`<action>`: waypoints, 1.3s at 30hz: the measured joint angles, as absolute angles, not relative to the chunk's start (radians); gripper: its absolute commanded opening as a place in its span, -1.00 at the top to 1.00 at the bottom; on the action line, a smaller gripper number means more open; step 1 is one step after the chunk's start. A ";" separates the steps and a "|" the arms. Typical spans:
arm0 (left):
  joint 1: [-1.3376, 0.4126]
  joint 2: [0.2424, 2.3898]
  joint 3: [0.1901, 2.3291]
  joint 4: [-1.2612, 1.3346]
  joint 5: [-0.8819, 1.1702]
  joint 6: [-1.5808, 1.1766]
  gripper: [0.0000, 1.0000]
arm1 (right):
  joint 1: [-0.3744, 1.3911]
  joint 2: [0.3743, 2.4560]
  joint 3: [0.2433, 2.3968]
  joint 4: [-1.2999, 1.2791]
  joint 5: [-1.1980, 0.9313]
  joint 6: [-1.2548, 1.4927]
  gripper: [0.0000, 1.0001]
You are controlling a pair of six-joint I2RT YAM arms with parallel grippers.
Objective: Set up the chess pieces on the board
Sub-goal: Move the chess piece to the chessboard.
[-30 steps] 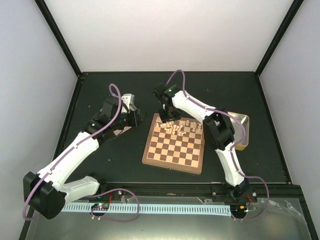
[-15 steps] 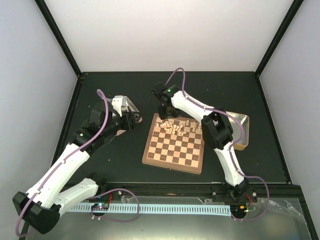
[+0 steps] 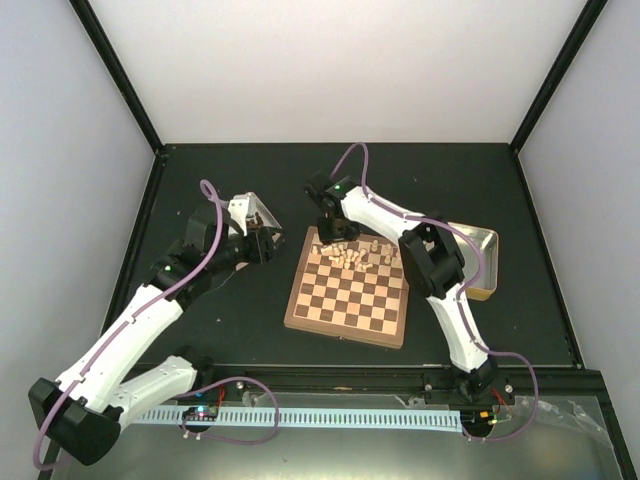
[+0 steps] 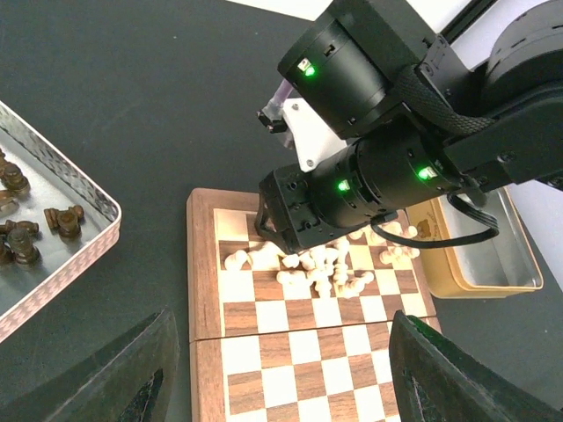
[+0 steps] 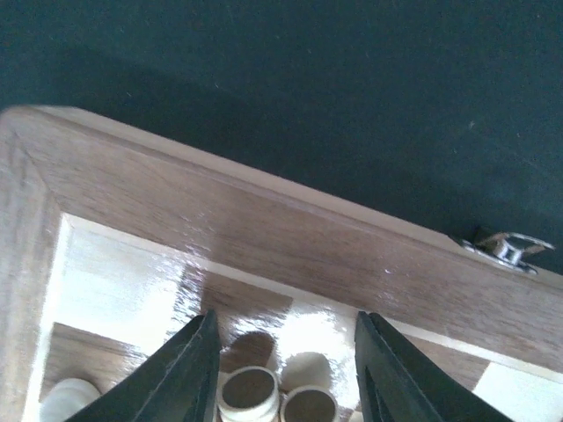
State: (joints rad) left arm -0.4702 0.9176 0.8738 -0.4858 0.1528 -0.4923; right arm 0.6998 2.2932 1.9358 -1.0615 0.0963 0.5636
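Observation:
The board [image 3: 350,305] lies mid-table, with pale chess pieces [image 3: 356,256] heaped on its far rows. My right gripper [image 3: 330,235] points down at the board's far left corner. In the right wrist view it [image 5: 286,378] is open, with two round-based chess pieces [image 5: 249,391] lying between its fingers [image 5: 189,369] beside the board's rim [image 5: 264,229]. My left gripper [image 3: 263,246] hovers left of the board. In the left wrist view it [image 4: 281,387] is open and empty, facing the chess pieces [image 4: 317,268].
A silver tin [image 3: 252,208] holding dark pieces [image 4: 62,218] stands left of the board, right behind my left gripper. A gold tin [image 3: 485,262] sits at the board's right. Pale walls bound the dark table.
The left arm's elbow has swung left and its gripper has shifted slightly beside the silver tin. The right arm has barely moved.

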 measured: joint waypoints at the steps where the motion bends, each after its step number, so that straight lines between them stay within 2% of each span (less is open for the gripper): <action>1: -0.470 0.923 0.873 -0.485 0.154 -0.492 -0.35 | 0.700 2.285 1.924 -1.052 0.097 0.562 0.13; 17: -0.470 0.990 0.871 -0.478 0.163 -0.485 -0.35 | 0.769 2.012 1.503 -0.916 -0.012 0.587 0.18; 23: -0.470 1.008 0.871 -0.479 0.168 -0.482 -0.35 | 0.788 1.962 1.477 -0.895 -0.036 0.602 0.18; 39: -0.470 1.039 0.871 -0.482 0.216 -0.482 -0.35 | 0.753 1.878 1.507 -0.828 0.181 0.630 0.11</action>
State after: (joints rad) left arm -0.4702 1.0389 0.8715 -0.4820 0.2161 -0.4816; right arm 0.7532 1.8778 1.5074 -0.8284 0.1814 0.6304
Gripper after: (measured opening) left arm 0.675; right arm 0.429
